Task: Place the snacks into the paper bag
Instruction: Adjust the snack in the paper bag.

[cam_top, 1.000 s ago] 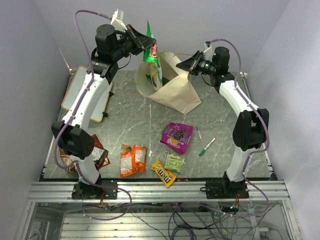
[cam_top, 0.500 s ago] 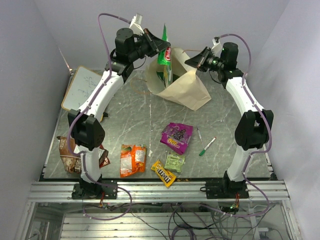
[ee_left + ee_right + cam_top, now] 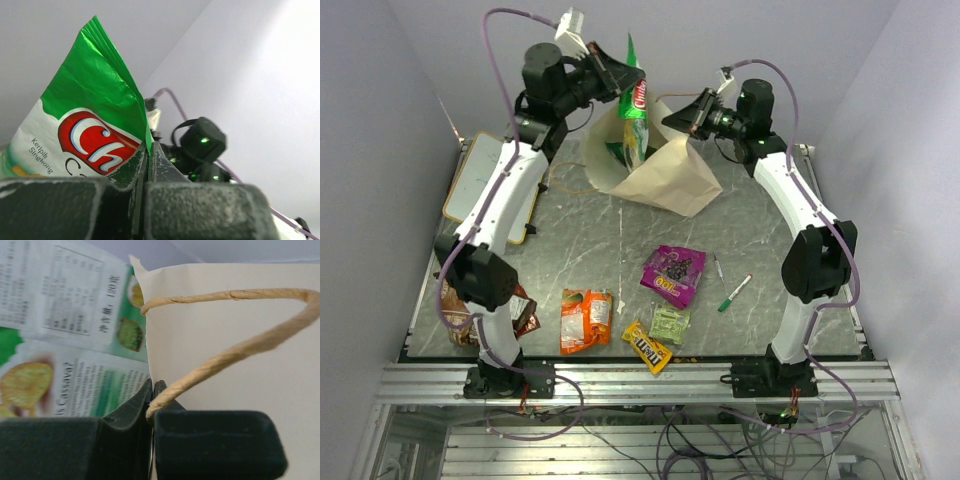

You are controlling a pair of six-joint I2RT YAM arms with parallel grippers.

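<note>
My left gripper [image 3: 638,76] is shut on the top edge of a large green snack bag [image 3: 634,108], which hangs upright over the mouth of the cream paper bag [image 3: 670,180] at the back of the table. In the left wrist view the jaws [image 3: 149,146] pinch the green foil [image 3: 90,110]. My right gripper [image 3: 670,120] is shut on the paper bag's rim [image 3: 225,365] beside its twisted handle [image 3: 240,347]. Green packet print [image 3: 65,375] shows inside the bag. A purple pouch [image 3: 673,272], orange bag [image 3: 585,320], yellow M&M's [image 3: 647,347] and pale green packet [image 3: 669,323] lie on the table.
Two marker pens [image 3: 734,292] lie right of the purple pouch. A wood-framed whiteboard [image 3: 470,185] rests at the table's left edge, partly under the left arm. A red packet [image 3: 523,312] and a brown one [image 3: 455,325] sit behind the left arm's base.
Both arms swung right with the green bag and the paper bag's rim, then came back a little to the left. Both grips stayed shut throughout.
</note>
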